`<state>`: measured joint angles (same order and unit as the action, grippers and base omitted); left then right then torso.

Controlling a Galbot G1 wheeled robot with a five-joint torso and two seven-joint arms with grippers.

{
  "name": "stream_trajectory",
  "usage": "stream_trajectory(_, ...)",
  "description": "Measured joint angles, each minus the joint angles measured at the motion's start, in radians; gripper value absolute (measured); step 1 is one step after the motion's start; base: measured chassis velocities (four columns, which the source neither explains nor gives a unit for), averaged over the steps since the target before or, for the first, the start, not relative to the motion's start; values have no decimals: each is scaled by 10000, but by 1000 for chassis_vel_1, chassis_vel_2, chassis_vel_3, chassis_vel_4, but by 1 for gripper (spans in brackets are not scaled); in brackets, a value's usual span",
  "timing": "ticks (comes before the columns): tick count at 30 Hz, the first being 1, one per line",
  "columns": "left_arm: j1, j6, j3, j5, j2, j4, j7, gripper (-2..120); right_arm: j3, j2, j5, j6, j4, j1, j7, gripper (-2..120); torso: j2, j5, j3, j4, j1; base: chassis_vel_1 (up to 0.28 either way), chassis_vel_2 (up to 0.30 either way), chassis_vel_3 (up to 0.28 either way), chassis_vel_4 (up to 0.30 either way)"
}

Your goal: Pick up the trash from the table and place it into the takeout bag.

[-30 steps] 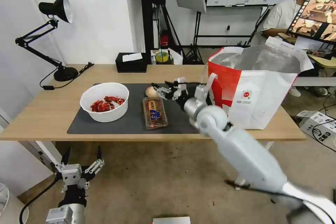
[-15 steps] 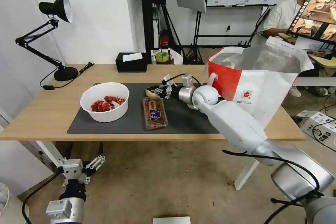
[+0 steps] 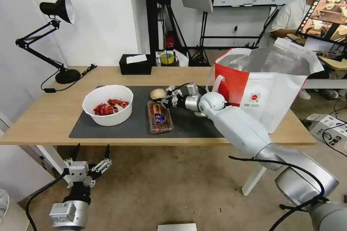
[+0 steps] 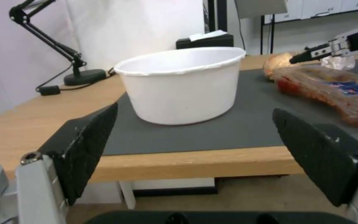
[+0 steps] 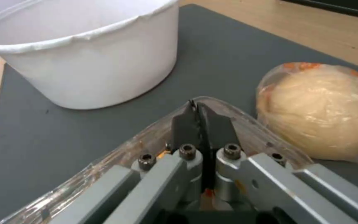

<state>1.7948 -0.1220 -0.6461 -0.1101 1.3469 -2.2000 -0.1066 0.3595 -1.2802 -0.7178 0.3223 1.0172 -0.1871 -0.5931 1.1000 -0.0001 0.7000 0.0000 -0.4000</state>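
Grey metal of the left gripper (image 3: 88,162) sits nearest, held a little above table height in front of the table's near edge, its two black fingers (image 4: 85,146) spread wide apart. Light-wood table (image 3: 43,119) beyond, one dark grey mat (image 3: 133,124) on it. On the mat, counted: one white bowl (image 3: 107,105) of red shells at the left; one clear plastic tray (image 3: 159,116) of red and beige scraps to its right; one round beige lump (image 3: 158,94) in clear wrap, just beyond the tray's far end; one crumpled white tissue (image 4: 337,63) near it. The right gripper (image 3: 167,98) reaches in from the right, over the tray's far end beside the lump; wrist view shows its black fingertips (image 5: 202,124) pressed together above the tray's clear rim, nothing between them that I can tell. One red-and-white takeout bag (image 3: 260,95) stands at the table's right end, mouth open, partly screened by the right arm. Far edge: one black tissue box (image 3: 136,65); one black desk lamp (image 3: 54,36) at the far left.
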Motion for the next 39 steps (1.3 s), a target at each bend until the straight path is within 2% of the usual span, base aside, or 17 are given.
stream_trajectory(22, -172, -30, 97, -88, -250, 179, 30, 100, 266, 224, -110, 84, 189, -74, 206, 0, 0, 1, 0, 0, 0, 0, 0, 0, 0)
stream_trajectory(34, -371, -2, 165, -423, -545, 205, 34, 100, -42, 381, -827, 90, 714, -103, 502, 0, 0, 1, 0, 0, 1, 0, 0, 0, 0)
stream_trajectory(36, -590, 169, 248, -1281, -876, 133, 214, 100, -91, 389, -992, 91, 797, -103, 554, 0, 0, 0, 0, 0, 1, 0, 0, 0, 0)
stream_trajectory(37, -590, 169, 248, -1281, -876, 133, 214, 100, -91, 389, -992, 91, 797, -103, 554, 0, 0, 0, 0, 0, 1, 0, 0, 0, 0)
stream_trajectory(39, -1040, 457, 402, -2417, -1365, 34, 386, 100, -87, 346, -1048, 98, 746, -105, 553, 0, 0, 0, 0, -1, 1, 0, 0, 0, 0)
